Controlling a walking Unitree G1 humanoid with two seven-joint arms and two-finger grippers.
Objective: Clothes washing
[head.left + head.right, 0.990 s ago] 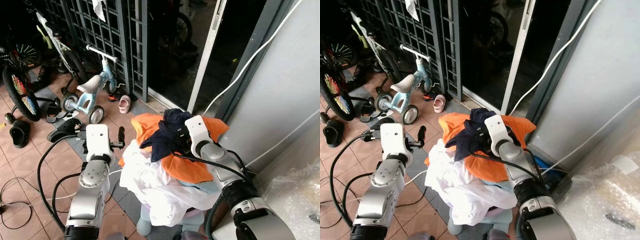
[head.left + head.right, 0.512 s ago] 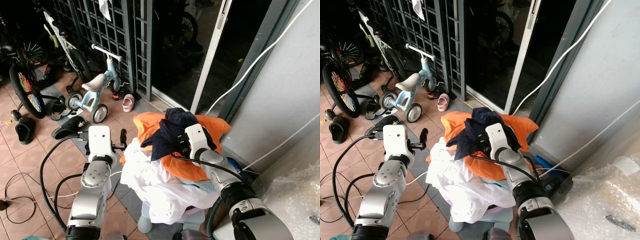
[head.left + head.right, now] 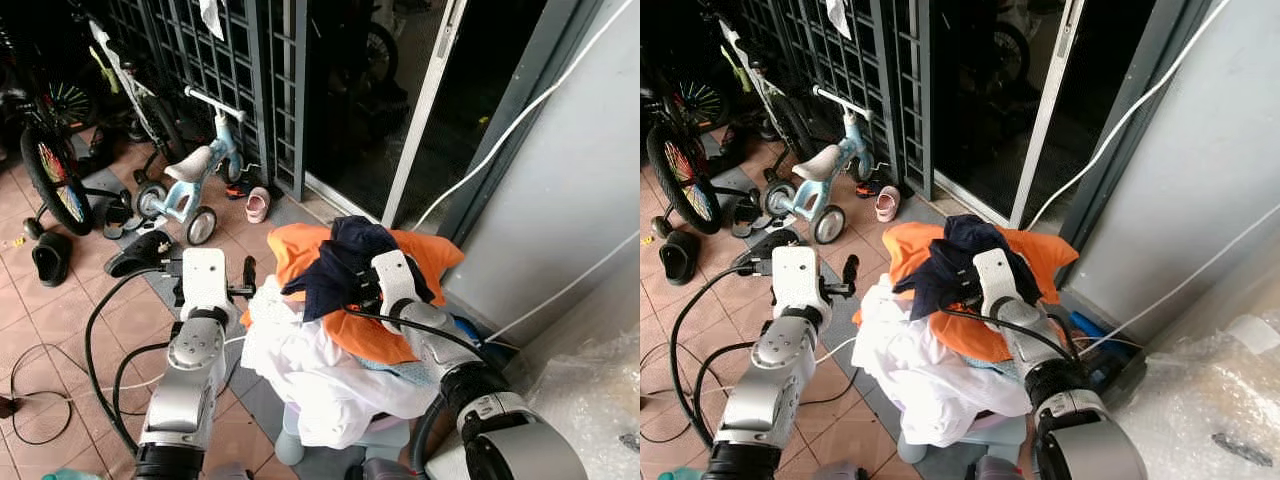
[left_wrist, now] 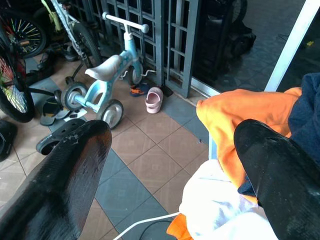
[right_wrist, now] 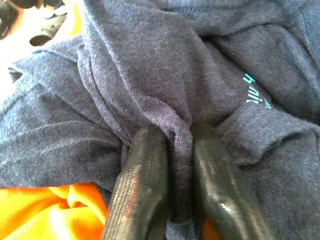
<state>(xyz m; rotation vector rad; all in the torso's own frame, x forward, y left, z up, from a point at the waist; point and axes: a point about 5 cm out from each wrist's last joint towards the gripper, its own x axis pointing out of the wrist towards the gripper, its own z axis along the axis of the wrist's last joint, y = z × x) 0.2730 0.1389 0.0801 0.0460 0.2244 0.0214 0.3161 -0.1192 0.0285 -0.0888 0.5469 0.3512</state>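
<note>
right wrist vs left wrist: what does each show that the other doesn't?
Right wrist: the right gripper pinching a fold of the navy garment, with teal lettering on the cloth.

Left wrist: the left gripper with fingers spread wide and holding nothing, the blue balance bike, a pink shoe, the white garment and the tiled floor.

Both: navy cloth and the orange garment.

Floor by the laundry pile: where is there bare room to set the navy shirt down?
Bare tiles lie between the laundry pile and the black sandals, with a cable nearby. Toward the tricycle and pink shoe it is crowded.
</note>
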